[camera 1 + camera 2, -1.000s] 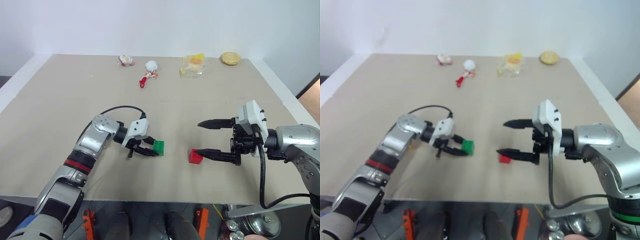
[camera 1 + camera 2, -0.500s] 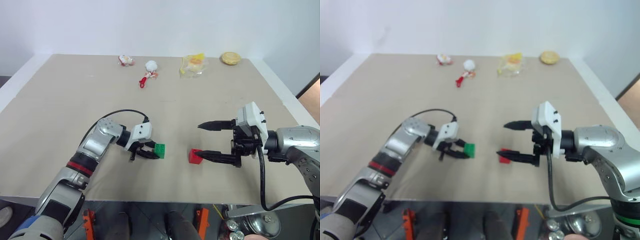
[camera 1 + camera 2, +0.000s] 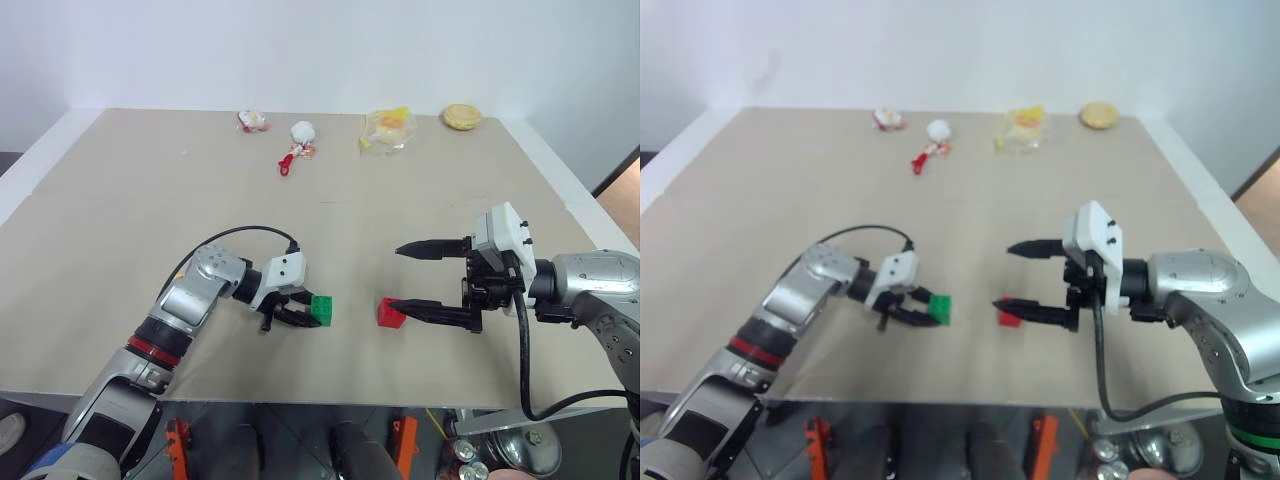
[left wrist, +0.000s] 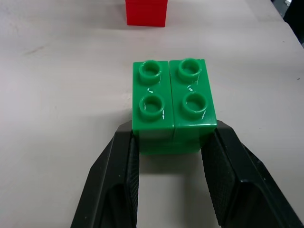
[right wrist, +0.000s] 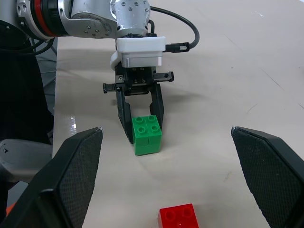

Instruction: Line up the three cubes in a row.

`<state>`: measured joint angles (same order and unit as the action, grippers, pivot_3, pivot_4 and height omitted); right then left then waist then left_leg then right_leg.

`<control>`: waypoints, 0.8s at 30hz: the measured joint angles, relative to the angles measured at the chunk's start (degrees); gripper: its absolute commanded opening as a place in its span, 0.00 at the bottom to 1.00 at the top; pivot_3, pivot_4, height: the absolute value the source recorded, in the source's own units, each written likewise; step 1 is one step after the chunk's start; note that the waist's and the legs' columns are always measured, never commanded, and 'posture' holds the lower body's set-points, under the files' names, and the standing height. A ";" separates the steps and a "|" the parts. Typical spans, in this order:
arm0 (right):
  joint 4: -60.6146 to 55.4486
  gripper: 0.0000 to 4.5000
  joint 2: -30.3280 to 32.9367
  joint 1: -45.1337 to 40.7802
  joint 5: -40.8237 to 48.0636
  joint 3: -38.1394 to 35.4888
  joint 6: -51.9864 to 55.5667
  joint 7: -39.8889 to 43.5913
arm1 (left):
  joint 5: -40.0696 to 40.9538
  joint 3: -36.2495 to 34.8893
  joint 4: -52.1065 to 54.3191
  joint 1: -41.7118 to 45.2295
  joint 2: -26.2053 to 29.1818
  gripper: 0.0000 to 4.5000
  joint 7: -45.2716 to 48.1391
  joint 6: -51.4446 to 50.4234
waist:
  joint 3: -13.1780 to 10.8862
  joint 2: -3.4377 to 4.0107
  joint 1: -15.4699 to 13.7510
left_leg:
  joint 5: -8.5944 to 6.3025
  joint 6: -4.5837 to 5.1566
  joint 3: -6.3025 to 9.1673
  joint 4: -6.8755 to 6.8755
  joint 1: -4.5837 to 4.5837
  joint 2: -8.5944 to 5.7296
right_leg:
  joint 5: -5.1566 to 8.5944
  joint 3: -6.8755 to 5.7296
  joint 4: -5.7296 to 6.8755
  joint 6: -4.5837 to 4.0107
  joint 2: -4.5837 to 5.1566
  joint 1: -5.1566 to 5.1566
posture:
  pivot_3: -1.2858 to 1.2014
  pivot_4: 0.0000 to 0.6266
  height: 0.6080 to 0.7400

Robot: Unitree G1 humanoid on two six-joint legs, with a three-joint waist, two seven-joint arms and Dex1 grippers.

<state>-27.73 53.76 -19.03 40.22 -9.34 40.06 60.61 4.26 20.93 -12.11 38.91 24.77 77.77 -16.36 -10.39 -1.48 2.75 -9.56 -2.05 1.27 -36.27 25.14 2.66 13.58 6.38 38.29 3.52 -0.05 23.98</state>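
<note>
The left gripper (image 3: 305,318) is seen clamped on the green cube (image 3: 322,310), one black finger pressed against each side face. In the left wrist view the fingers (image 4: 118,185) are shown touching the lower half of the cube's flanks, and four round studs are counted on its top; this detail is not legible from the head views. In the right wrist view the same cube (image 5: 147,135) appears to rest on the table (image 3: 120,220), though contact is not confirmed, with the left gripper (image 5: 141,124) reaching down onto it from behind.

The red cube (image 3: 391,313) is found on the table at 3 o'clock from the green one, near it but apart. In the left wrist view only one red face (image 4: 146,12) is seen beyond the green cube; in the right wrist view its studded top (image 5: 179,217) is visible.

The right gripper (image 3: 407,275) is held with its jaws spread wide and nothing between them. Its lower finger's tip is well above the table, only overlapping the red cube in the head views.

At the far edge of the table, around 12 o'clock, a white ball toy (image 3: 301,134), a crumpled yellow wrapper (image 3: 387,128) and a round yellowish item (image 3: 461,116) are noted, well apart from the cubes.
</note>
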 measured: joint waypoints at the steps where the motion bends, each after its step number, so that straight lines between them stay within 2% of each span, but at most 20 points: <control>1: 0.00 1.00 0.00 0.00 0.00 0.00 0.00 -0.01 | -0.06 0.30 0.00 0.00 -0.02 0.29 -0.29 -0.03 | 0.00 0.00 0.00 | 0.00 0.00 0.00 0.00 0.00 0.00 | 0.00 0.00 0.00 0.00 0.00 0.00 | 0.52 0.24 1.00; 8: 0.00 1.00 0.00 0.01 0.03 0.00 0.00 -0.01 | 0.11 0.66 0.01 0.04 -0.02 0.29 -1.11 -0.33 | 0.00 0.00 0.00 | 0.00 0.00 0.00 -0.02 -0.01 0.00 | 0.00 0.00 0.00 0.00 0.01 -0.02 | 0.52 0.24 1.00; 9: 0.00 1.00 0.00 0.02 0.03 0.00 0.00 0.00 | 0.18 0.71 0.03 0.04 0.00 0.46 -1.07 -0.40 | 0.00 0.00 0.00 | 0.00 0.00 0.00 -0.02 -0.01 0.00 | 0.00 0.00 0.00 0.00 0.01 -0.02 | 0.52 0.24 1.00; 11: 0.00 1.00 0.00 0.02 0.03 0.00 0.00 0.01 | 0.18 1.07 0.04 0.04 0.21 0.58 -0.84 -0.44 | 0.00 0.00 0.00 | 0.00 0.00 0.00 -0.02 -0.01 0.00 | 0.00 0.00 0.00 0.00 0.01 -0.01 | 0.52 0.24 1.00; 13: 0.00 1.00 0.00 0.01 0.03 0.00 0.00 0.03 | 0.29 1.44 0.21 0.02 0.52 0.76 -0.10 -0.45 | 0.00 0.00 0.00 | 0.00 0.00 0.00 -0.02 0.00 0.00 | 0.00 0.00 0.00 0.00 0.01 -0.01 | 0.52 0.24 1.00; 16: 0.09 1.00 0.00 0.00 0.04 0.00 0.01 0.10 | 0.87 1.43 0.53 0.02 0.58 0.96 -0.06 -1.41 | 0.00 0.00 0.00 | 0.00 0.00 0.00 -0.02 0.00 0.00 | 0.00 0.00 0.00 0.00 0.01 -0.01 | 0.52 0.24 1.00; 17: 0.19 1.00 0.00 -0.01 0.07 0.00 0.01 0.15 | 1.44 1.26 0.93 0.01 0.58 0.99 -0.17 -1.95 | 0.00 0.00 0.00 | 0.00 0.00 0.00 -0.02 0.00 0.00 | 0.00 0.00 0.00 0.00 0.01 -0.01 | 0.52 0.24 1.00; 19: 0.36 1.00 0.00 -0.03 0.14 0.00 0.03 0.30 | 3.35 0.07 2.15 0.02 0.52 0.99 -0.71 -3.27 | 0.00 0.00 0.00 | 0.00 0.00 0.00 -0.02 0.00 0.00 | 0.00 0.00 0.00 0.00 0.01 -0.01 | 0.52 0.24 1.00; 24: 0.92 1.00 0.00 -0.51 1.72 -0.05 0.31 0.96 | 11.91 -9.11 9.57 0.07 3.44 0.99 -2.69 -11.09 | -0.01 0.00 0.11 | 0.00 0.00 0.00 0.02 -0.02 0.07 | 0.00 0.00 0.00 -0.01 -0.05 0.03 | 0.52 0.24 1.00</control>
<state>-26.81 53.76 -19.54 41.94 -9.39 40.38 61.58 16.17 11.83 -2.54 38.97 28.21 75.08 -27.45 -10.39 -1.48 2.86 -9.56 -2.05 1.27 -36.25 25.12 2.73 13.58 6.37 38.29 3.51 -0.10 24.01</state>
